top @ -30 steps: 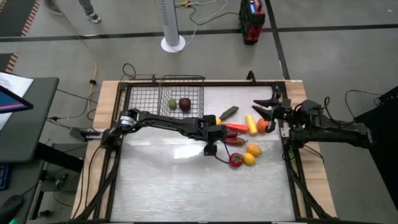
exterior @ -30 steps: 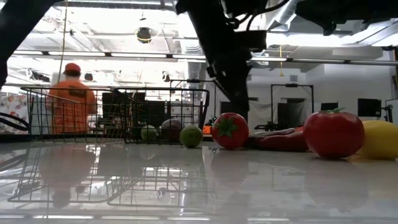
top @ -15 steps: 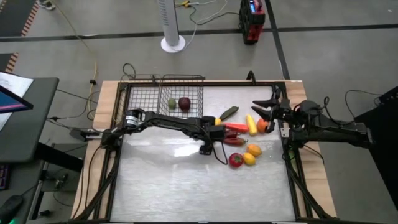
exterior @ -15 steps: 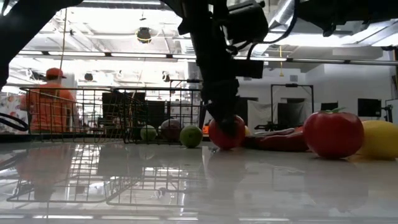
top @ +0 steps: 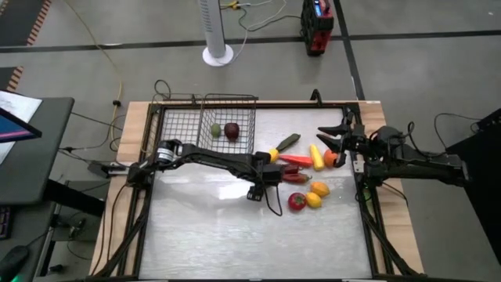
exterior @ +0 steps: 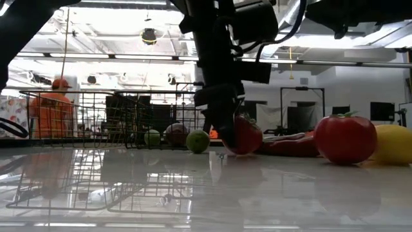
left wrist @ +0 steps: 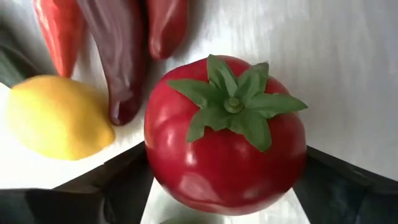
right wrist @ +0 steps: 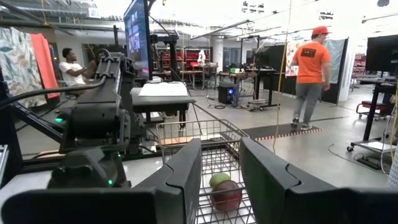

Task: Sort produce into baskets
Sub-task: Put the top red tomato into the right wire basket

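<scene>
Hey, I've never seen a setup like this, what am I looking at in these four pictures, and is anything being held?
Two dark robot arms work at a white table, sorting toy produce into a black wire basket. One picture looks straight down, one looks level across the tabletop, and two come from cameras on the wrists. The left tool sits mid-table with its fingers on either side of a red tomato; whether it is lifted cannot be told. A lemon and long red peppers lie beside it. A green fruit and a dark red one are already in the basket. The right tool waits open at the table's right edge.
</scene>
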